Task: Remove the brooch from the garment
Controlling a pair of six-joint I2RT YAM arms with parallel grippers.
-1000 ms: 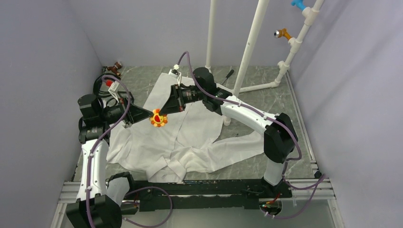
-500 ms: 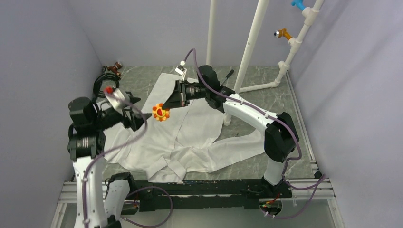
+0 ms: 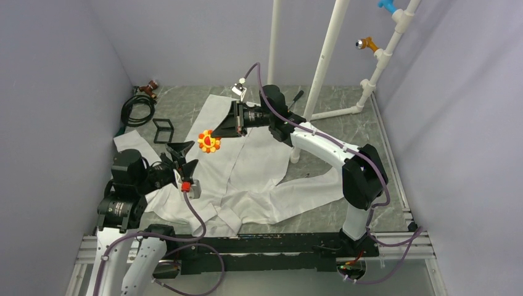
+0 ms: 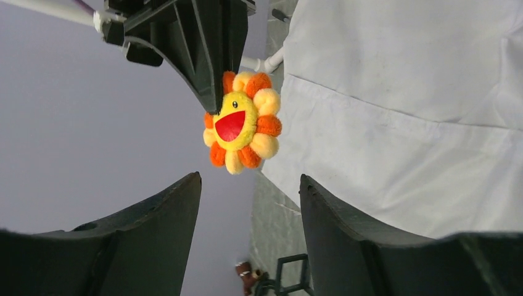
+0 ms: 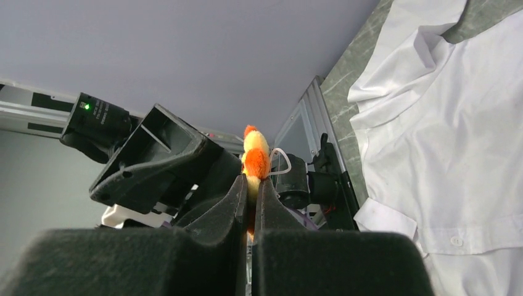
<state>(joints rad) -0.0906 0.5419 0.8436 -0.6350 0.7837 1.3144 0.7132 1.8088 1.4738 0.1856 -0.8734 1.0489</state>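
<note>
I see my R gripper (image 3: 217, 137) pinched tight on the flower brooch (image 3: 208, 141), up in the air over the white shirt (image 3: 247, 166); L gripper (image 3: 184, 156) is spread apart, empty, just below-left, so R is nearer.

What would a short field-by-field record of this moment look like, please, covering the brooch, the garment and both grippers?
brooch: orange-and-yellow plush flower with a red mouth, held in the air, apparently clear of the fabric
garment: white shirt, lying spread and wrinkled on the table
right gripper: shut on the brooch's edge
left gripper: open, empty, facing the brooch without touching it
task status: brooch looks detached from the garment, not yet set down
</note>
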